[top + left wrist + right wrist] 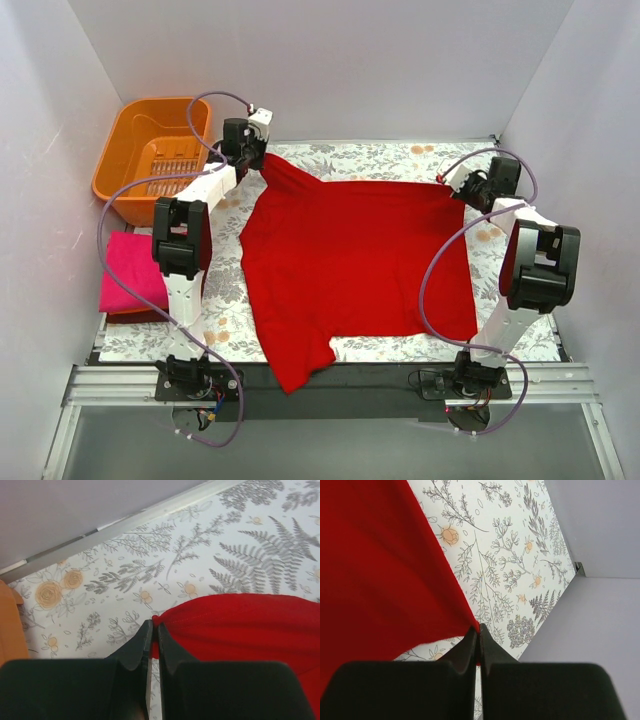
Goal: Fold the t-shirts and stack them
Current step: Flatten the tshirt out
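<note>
My left end effector (pixel 152 626) is pinched nearly closed on one far corner of the bright red t-shirt (pixel 350 260). The corner is lifted a little above the cloth at the far left. My right end effector (pixel 477 629) is closed tight, with the shirt's other far corner caught between its black fingers at the far right.

The shirt lies spread open and mostly flat across the middle of the surface (pixel 385 377). One sleeve reaches over the dark near edge between my two arm bases.

Under the shirt is a floral cloth (pixel 390 155), pale with grey ferns and small orange roses, which covers almost the whole surface. At the left side, just beside my left arm, a folded magenta-pink t-shirt (pixel 130 270) rests at the cloth's edge. A darker red layer shows under its near edge; I cannot tell what that is.

Beyond the magenta-pink t-shirt, in the far left corner, sits an orange slotted basket (pixel 130 140).

Plain pale grey walls (pixel 350 60) close in the back and both sides. A metal rail (pixel 110 385) runs along the near edge, where my arms are bolted.
</note>
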You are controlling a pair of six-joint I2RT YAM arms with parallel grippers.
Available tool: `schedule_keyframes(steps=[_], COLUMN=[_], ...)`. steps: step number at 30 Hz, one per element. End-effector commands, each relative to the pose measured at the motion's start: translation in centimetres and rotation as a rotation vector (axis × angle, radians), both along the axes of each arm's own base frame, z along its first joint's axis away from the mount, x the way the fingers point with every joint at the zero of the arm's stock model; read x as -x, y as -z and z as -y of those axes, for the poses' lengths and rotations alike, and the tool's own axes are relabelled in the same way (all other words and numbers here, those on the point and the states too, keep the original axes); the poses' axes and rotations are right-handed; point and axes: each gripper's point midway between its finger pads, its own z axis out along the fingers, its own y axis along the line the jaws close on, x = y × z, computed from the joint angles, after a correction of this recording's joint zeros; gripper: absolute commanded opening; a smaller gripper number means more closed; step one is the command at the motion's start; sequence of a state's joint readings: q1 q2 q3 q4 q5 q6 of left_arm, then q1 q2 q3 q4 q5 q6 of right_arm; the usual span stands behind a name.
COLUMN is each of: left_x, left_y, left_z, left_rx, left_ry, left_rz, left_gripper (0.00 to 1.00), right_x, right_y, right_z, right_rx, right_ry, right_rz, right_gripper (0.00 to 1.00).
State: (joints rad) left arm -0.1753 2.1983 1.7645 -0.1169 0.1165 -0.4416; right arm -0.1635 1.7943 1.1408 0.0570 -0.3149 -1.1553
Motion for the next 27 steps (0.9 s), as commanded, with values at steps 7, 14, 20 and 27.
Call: schedule_keyframes(steps=[7, 14, 20, 27], left_x=[0.0, 1.7, 2.3, -0.1], left_y=[-1.6, -0.4, 0.9, 1.7], left_z=[0.6, 1.3, 1.4, -0.3], left_rx=[-0.051, -0.067, -0.079, -0.079], left_ry=[0.024, 0.001, 0.010, -0.093], left_rz=[0.012, -0.041, -0.083, -0.114], left_gripper=[0.00, 0.00, 0.00, 0.00], right_x=[-1.9, -1.8, -1.8, -5.6], right_y=[-1.4, -1.1, -0.2, 1.0], right_z=[-0.2, -0.8, -1.2, 1.7], right_rx=[0.043, 0.057, 0.062, 0.063], right_ry=[0.016, -0.007, -0.006, 0.237], right_rz=[0.033, 0.021, -0.016, -0.040], right_gripper=[0.01, 0.01, 0.01, 0.16])
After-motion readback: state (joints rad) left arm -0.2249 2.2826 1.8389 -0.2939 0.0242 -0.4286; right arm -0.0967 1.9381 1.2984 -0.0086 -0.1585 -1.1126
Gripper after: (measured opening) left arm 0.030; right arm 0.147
